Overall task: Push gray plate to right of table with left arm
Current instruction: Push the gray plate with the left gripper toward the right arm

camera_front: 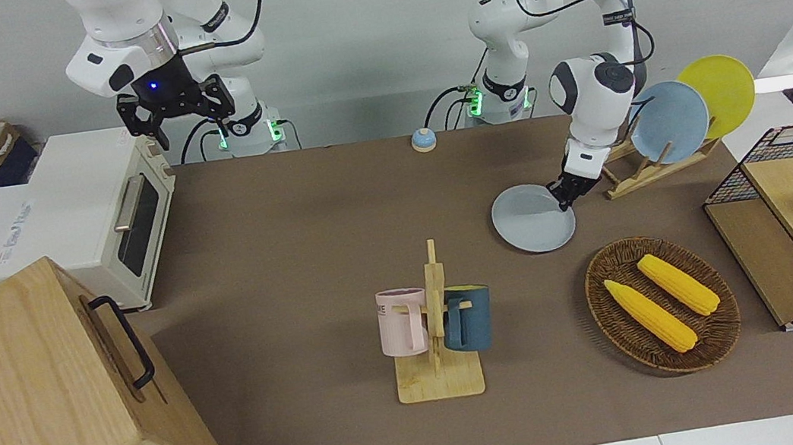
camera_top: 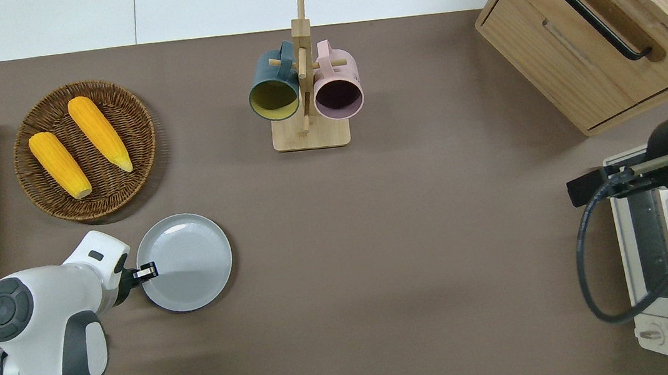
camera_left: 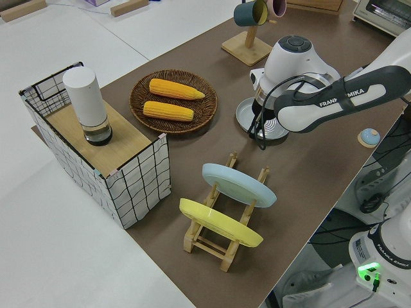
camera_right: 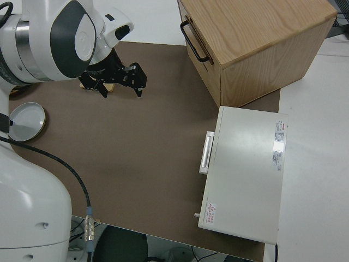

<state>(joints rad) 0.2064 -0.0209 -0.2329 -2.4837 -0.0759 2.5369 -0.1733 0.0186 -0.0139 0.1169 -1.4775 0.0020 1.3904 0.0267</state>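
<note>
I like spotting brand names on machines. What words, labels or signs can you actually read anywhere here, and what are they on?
"FRANKA EMIKA": on the left arm, along its dark band.
"FRANKA EMIKA": on the arm base by the green light.
Pink mug: lettering, too small to read.
Toaster oven: labels and a red warning triangle, unreadable.

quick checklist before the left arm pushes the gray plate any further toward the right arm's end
1. Left gripper at the gray plate rim on the left arm's side: ok.
2. Fingers actually touching the rim: cannot tell.
3. Plate flat on the table: ok.
4. Bare table next along the path: ok.
5. Mug rack farther from the robots than the path: ok.
6. Right gripper parked, open: ok.
</note>
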